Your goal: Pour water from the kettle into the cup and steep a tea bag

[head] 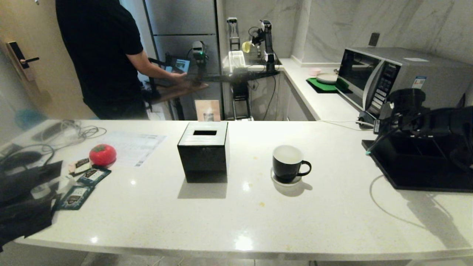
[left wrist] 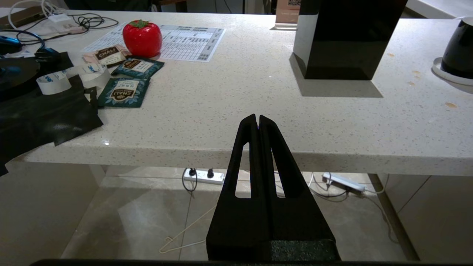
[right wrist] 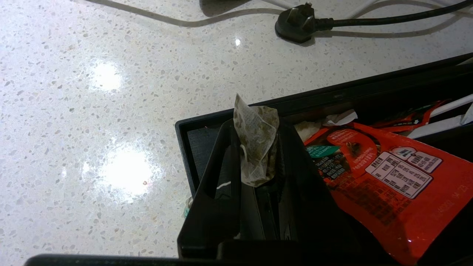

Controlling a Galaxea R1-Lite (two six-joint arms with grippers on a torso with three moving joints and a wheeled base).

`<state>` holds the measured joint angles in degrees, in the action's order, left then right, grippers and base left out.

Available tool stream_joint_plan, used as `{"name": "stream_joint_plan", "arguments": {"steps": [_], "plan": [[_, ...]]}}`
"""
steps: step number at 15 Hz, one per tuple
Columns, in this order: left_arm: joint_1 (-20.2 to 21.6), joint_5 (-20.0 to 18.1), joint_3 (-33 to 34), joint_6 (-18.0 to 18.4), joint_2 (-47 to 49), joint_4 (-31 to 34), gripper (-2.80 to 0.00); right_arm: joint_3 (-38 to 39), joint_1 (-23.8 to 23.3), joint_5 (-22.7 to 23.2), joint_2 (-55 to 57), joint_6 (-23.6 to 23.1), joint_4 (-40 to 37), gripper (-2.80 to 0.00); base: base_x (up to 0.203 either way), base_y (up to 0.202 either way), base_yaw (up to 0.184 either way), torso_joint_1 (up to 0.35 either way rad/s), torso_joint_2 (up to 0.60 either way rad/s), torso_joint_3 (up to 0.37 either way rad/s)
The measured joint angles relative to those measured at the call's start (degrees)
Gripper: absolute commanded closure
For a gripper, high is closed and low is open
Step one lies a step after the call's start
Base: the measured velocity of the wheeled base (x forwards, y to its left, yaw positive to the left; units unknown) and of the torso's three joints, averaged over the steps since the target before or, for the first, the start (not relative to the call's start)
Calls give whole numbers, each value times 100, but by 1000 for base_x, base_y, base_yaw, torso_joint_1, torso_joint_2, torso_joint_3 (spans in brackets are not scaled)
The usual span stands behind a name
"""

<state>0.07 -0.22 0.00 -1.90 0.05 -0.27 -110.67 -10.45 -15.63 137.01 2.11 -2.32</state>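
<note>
A black square box (head: 203, 151) with a slotted top stands at centre frame on the pale speckled surface (head: 236, 221), and at left a red tomato-shaped object (head: 102, 154) sits beside dark teal sachets (head: 84, 184) and a printed sheet (head: 135, 146). At upper right a silver microwave (head: 391, 75) stands by a green mat (head: 325, 85). At upper left a person in a black shirt (head: 99, 55) stands beyond the surface, and at right a black tray (right wrist: 332, 98) holds a red packet (right wrist: 388, 181).

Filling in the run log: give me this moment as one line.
right gripper: jaws shut on tea bag above black tray | left gripper: shut, parked | cup: on counter
</note>
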Motion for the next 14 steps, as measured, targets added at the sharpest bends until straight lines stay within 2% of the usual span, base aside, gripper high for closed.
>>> {"name": "stream_joint_plan", "arguments": {"steps": [14], "plan": [[0,-4,0,0,0,0,0,-28,9,-10,-160,34,15,0,0,0,0,0,0,0]]}}
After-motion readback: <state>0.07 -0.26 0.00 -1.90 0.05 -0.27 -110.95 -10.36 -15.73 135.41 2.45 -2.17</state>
